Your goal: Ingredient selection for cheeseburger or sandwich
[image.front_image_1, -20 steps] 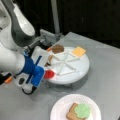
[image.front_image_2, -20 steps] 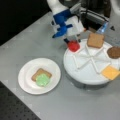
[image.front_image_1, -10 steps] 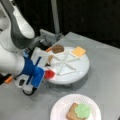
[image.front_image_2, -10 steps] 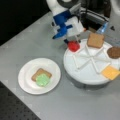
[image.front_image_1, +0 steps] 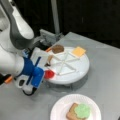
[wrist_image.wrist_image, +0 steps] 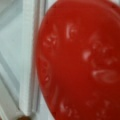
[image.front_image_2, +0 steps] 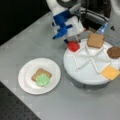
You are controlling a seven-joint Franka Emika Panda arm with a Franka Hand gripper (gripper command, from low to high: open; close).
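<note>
A grey table holds two white dishes. One is a round divided tray point(image.front_image_2: 85, 75), split by raised white ribs into wedge compartments. The other is a white paper plate point(image.front_image_2: 26, 83), standing well apart from the tray, toward a front view's left.

On the plate the sandwich point(image.front_image_2: 41, 77) is begun: one brown toast square point(image.front_image_1: 71, 113) lies flat with the green leaf point(image.front_image_1: 82, 111) resting on top of it. Nothing covers the leaf yet.

On the tray, each in its own wedge, sit a second toast square point(image.front_image_2: 95, 40), the dark brown patty point(image.front_image_2: 114, 52) and the yellow-orange cheese square point(image.front_image_2: 110, 72).

The white and blue arm reaches down at the tray's edge, on the side away from the cheese. Its gripper point(image.front_image_2: 72, 42) is right at the red disc point(image.front_image_2: 73, 46), which lies at the rim of the tray. In the wrist view the red disc point(wrist_image.wrist_image: 80, 62) fills almost the whole frame, glossy, with a white rib point(wrist_image.wrist_image: 28, 57) of the tray just beside it. The fingers stand wide apart and do not yet grip the disc.

My judgement: the step in hand is fetching the red disc as the third layer. The move ahead calls for a firm hold on a thin, flat piece, a lift clear of the ribs, and a level carry across to the leaf.
</note>
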